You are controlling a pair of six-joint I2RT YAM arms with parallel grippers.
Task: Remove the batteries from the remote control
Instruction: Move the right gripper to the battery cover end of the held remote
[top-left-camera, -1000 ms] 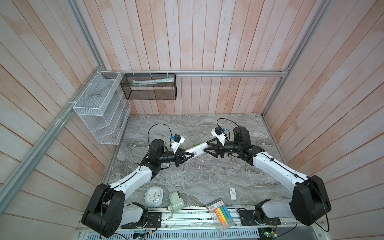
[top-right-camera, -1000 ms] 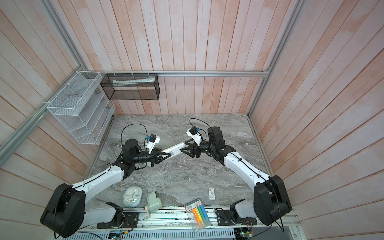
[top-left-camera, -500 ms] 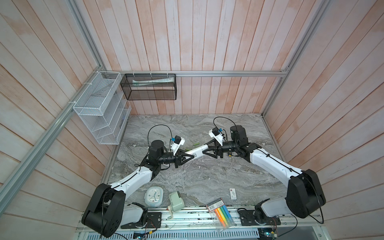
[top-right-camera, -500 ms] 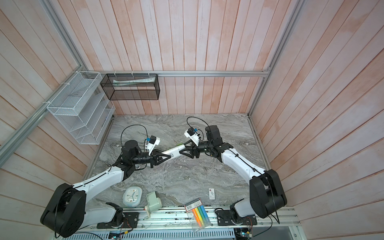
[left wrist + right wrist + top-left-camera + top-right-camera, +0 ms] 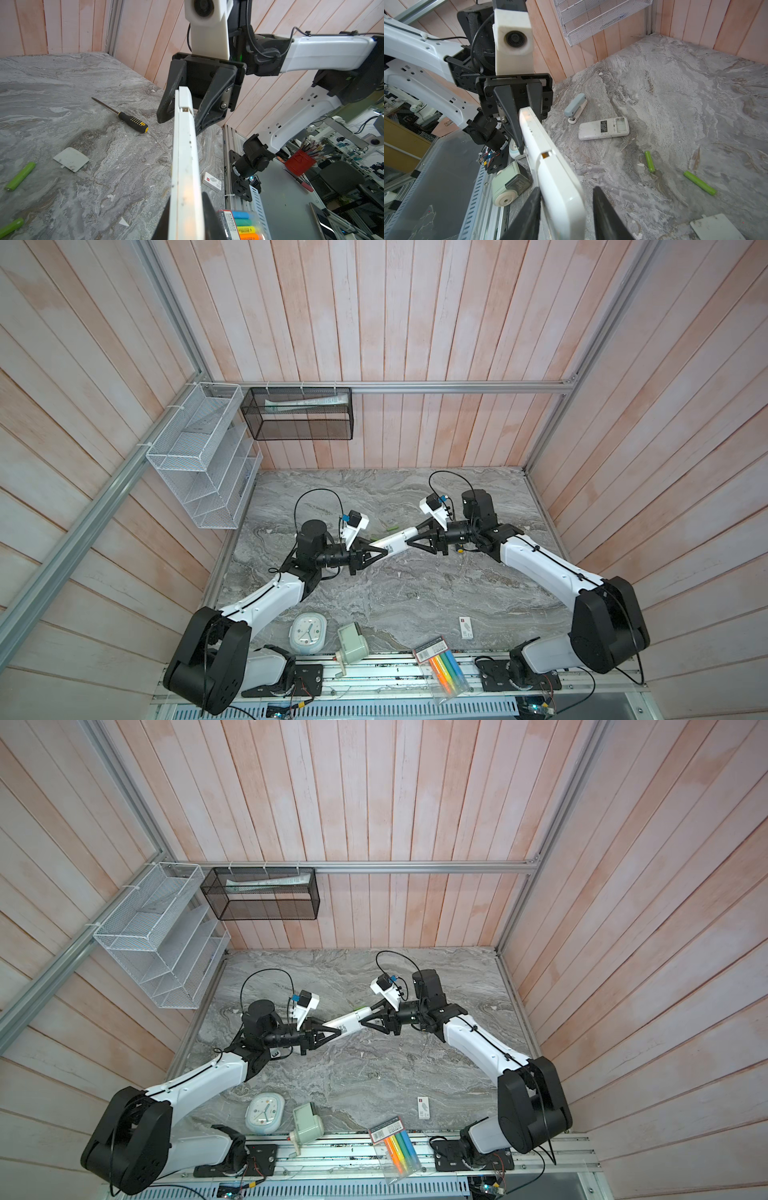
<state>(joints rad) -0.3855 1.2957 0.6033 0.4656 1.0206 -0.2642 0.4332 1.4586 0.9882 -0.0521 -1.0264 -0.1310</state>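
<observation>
1. Grip: left gripper (image 5: 379, 551) clamped on one end of the held remote (image 5: 395, 545), mid-air; right gripper (image 5: 410, 543) straddles the other end, unclenched, with a gap at one jaw
2. Judgement: centre the right jaws on the back cover, close squarely, slide along the body
3. Count: remotes two, second remote (image 5: 603, 129) emptied on the table (image 5: 675, 93); green batteries (image 5: 650, 161) two, on the table; loose cover (image 5: 71, 159) one; yellow none seen

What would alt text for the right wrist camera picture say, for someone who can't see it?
A white remote runs from the right gripper, jaws open around it, to the left gripper clamping its far end. On the table lie two green batteries, a second remote and a stapler.
</observation>
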